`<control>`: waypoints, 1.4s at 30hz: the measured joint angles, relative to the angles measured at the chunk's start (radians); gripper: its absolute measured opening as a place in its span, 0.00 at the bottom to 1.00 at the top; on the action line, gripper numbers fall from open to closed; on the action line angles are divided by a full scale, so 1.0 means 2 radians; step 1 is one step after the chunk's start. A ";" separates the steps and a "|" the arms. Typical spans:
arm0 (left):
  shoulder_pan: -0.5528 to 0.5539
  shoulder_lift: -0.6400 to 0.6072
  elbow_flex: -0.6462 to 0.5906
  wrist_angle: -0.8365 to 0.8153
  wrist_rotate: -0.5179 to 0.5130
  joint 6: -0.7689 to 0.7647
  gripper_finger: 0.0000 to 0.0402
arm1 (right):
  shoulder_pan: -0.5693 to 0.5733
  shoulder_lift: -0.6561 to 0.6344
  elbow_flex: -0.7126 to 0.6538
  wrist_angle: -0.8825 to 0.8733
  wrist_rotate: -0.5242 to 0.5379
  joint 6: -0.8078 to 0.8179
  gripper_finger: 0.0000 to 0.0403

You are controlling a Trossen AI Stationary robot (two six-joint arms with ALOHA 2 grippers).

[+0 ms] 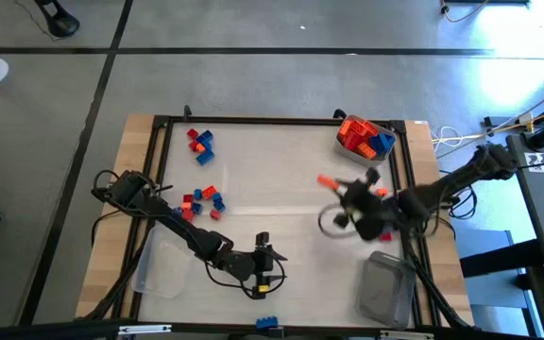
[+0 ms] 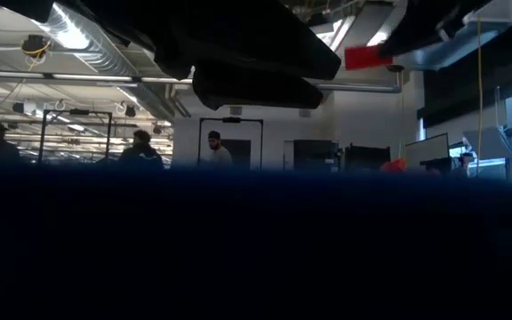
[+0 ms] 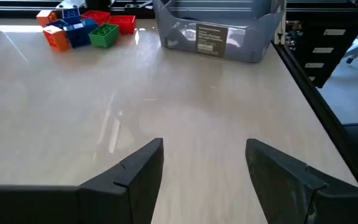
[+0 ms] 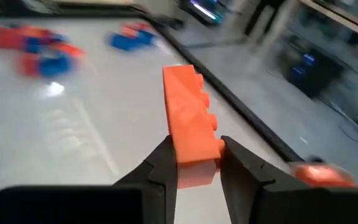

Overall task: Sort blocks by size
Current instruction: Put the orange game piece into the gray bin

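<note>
My right gripper (image 4: 194,163) is clamped on a long orange brick (image 4: 188,127). The two fingers pinch its near end from either side, and its long axis runs straight out ahead of my jaws, away from the wrist. The studs face out to one side of the grip rather than up, so the brick stands on its narrow edge between my pads. In the high view that gripper (image 1: 333,186) is blurred above the right half of the table (image 1: 263,203), with the orange brick (image 1: 327,180) jutting out of it toward the table's middle.

Ahead of the held brick, well apart from it, lie loose red and blue blocks (image 4: 39,50), too smeared to tell their sizes. Behind and to the side of my right wrist sits a clear tub holding orange, red and blue blocks (image 1: 365,138), at the far right corner. Another clear tub (image 1: 386,288) stands near the right front corner; I cannot tell what is in it.

My left gripper (image 3: 204,168) hangs low over bare tabletop near the front edge, its jaws apart with nothing between them. Straight ahead of those fingers stands a clear tub (image 3: 219,28), and off to one side of it a cluster of orange, blue, green and red blocks (image 3: 82,28). Two loose groups of red and blue blocks (image 1: 200,144) (image 1: 201,201) lie on the left half of the table, behind my left arm.
</note>
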 joint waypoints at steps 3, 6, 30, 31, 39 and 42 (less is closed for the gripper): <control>0.000 0.000 0.000 0.000 0.000 0.007 0.53 | -0.055 -0.018 0.000 -0.048 -0.003 0.012 0.23; -0.001 0.000 0.000 0.000 0.000 0.008 0.53 | -0.116 -0.023 0.000 -0.083 -0.011 0.013 0.23; 0.000 0.000 0.000 -0.001 0.000 0.007 0.53 | -0.512 -0.016 -0.074 -0.046 -0.144 0.013 0.23; 0.000 0.000 0.000 -0.001 0.000 0.007 0.53 | -0.521 -0.016 -0.076 -0.038 -0.151 0.013 0.23; 0.000 0.000 0.000 -0.001 0.000 0.007 0.53 | -0.563 -0.015 -0.082 -0.009 -0.168 0.026 0.25; 0.000 0.000 0.000 -0.001 0.000 0.007 0.53 | -0.572 -0.016 -0.082 -0.009 -0.168 0.038 0.28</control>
